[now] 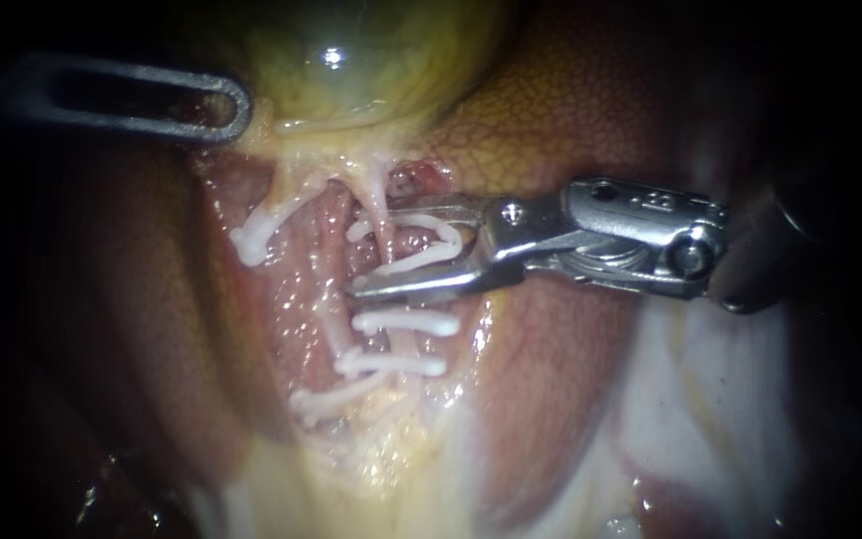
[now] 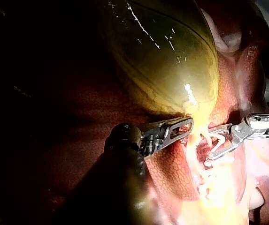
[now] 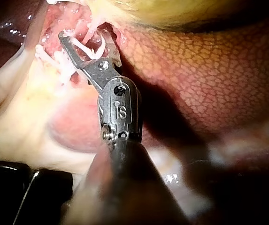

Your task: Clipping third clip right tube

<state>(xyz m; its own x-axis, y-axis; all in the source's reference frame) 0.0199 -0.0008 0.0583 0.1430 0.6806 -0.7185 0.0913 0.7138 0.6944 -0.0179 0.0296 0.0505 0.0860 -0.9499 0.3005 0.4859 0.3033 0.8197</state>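
Now, from the remote console: my right tool, entering from the rt of the endoscope view, has its jaws spread wide, w/ a white loaded clip seated between them. Both jaws touch the clip's legs, but the tool is not clamped shut. The clip itself stands open in a V. The right tube, a thin pale strand running down from the gallbladder over pink raw tissue, crosses the gap between the jaws.

Further down the same tube sit two closed white clips. The upper clip lies just under the tool's lower jaw, and the lower clip lies just beneath that one. Two more white clips lie toward the view's left: a high clip near the gallbladder's neck and a low clip near the yellow fat.

The rt wrist view shows the right tool from behind. Its jaws are parted, w/ white clip legs and pale strands between them. Mottled brown liver lies beside it and the gallbladder ahead.

My left tool comes in from the left, its slotted tip touching the yellow tissue at the gallbladder's lower edge. In the left wrist view the left tool points at that same yellow tissue under the green-yellow gallbladder, w/ the right tool opposite and near it. Whether the left tool is clamped, together or apart, I cannot tell.
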